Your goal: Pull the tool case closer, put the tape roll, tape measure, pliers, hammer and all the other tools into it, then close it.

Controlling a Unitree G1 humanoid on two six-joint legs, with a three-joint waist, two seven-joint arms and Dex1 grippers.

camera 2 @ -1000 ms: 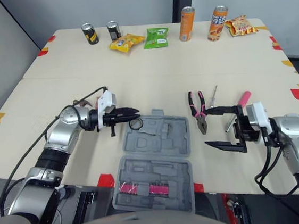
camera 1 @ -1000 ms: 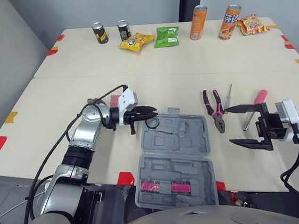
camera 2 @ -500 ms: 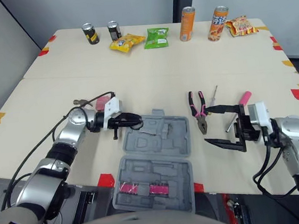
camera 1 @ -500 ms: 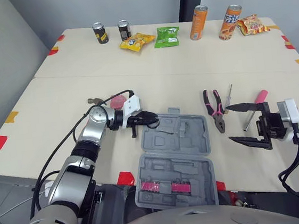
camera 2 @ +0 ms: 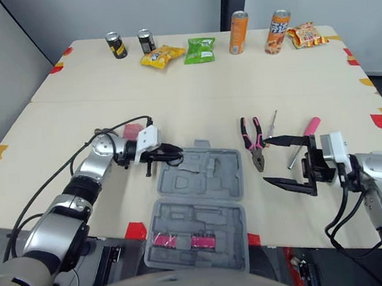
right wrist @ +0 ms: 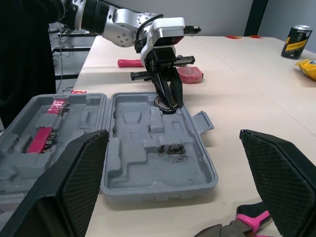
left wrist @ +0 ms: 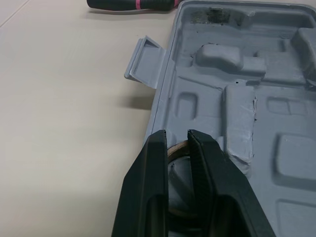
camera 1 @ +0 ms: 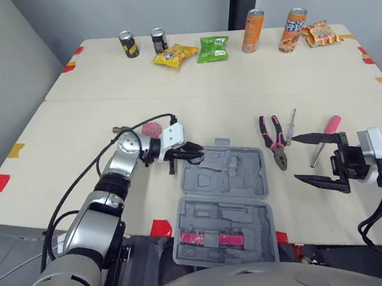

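With the left tool [left wrist: 177, 136] still over the tool case's far-left corner, fingers apart over what looks like the tape roll [left wrist: 177, 146], lifting away is prob. next. Right tool [camera 1: 296, 159] hangs wide open nr the pliers [camera 1: 273, 139].

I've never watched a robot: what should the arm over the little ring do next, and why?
Probably lift the left gripper away from the tape roll. Its fingers are apart over the roll, just inside a corner of the open tool case, so letting go should drop it in.
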